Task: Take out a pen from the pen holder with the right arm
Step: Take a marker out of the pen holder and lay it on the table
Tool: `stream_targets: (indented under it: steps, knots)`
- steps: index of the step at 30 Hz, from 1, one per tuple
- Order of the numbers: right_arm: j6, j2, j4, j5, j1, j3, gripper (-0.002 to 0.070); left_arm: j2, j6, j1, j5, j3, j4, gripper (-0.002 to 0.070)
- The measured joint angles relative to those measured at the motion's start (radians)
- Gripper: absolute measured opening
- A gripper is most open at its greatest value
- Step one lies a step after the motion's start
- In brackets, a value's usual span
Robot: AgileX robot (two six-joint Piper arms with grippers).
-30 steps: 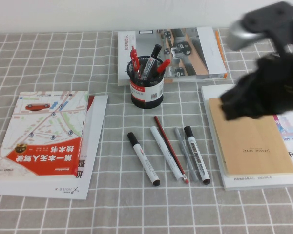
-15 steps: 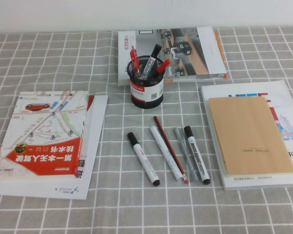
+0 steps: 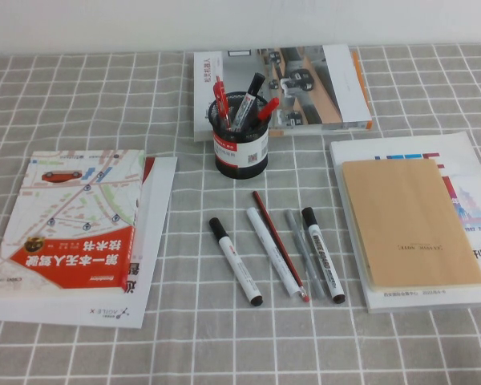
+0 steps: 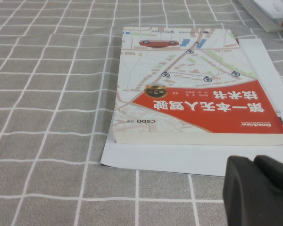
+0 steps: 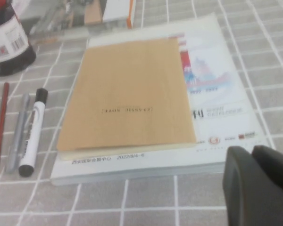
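A black mesh pen holder (image 3: 241, 152) with a red and white label stands at the table's middle back, and several red and black pens (image 3: 244, 100) stick up out of it. The right wrist view catches its base (image 5: 7, 42) at the edge. Neither arm appears in the high view. My right gripper (image 5: 252, 153) is shut and empty, low over the cloth just off the near edge of the tan notebook (image 5: 132, 94). My left gripper (image 4: 254, 162) is shut too, near the front of the red map book (image 4: 198, 89).
Several pens and markers (image 3: 276, 253) lie side by side in front of the holder. The tan notebook (image 3: 405, 220) lies on a white booklet at the right. A closed magazine (image 3: 305, 80) lies behind the holder, and the map book (image 3: 72, 220) is at the left.
A second ago the right arm hung over the notebook at the right of the high view. It has since pulled back out of that view. The pens have not moved.
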State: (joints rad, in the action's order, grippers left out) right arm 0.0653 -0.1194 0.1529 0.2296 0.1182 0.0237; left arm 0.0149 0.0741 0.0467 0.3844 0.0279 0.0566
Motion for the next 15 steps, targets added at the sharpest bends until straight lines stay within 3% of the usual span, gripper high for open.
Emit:
stream_targets:
  steps: [6, 15]
  knots:
    - [-0.122, 0.126, 0.000, 0.124, -0.009, 0.004, -0.0012, 0.000, 0.000, 0.000, 0.000, 0.000, 0.000, -0.0002]
    - [-0.233, 0.128, 0.002, 0.146, -0.009, 0.004, -0.0012, 0.000, 0.000, 0.000, 0.000, 0.000, 0.000, -0.0003]
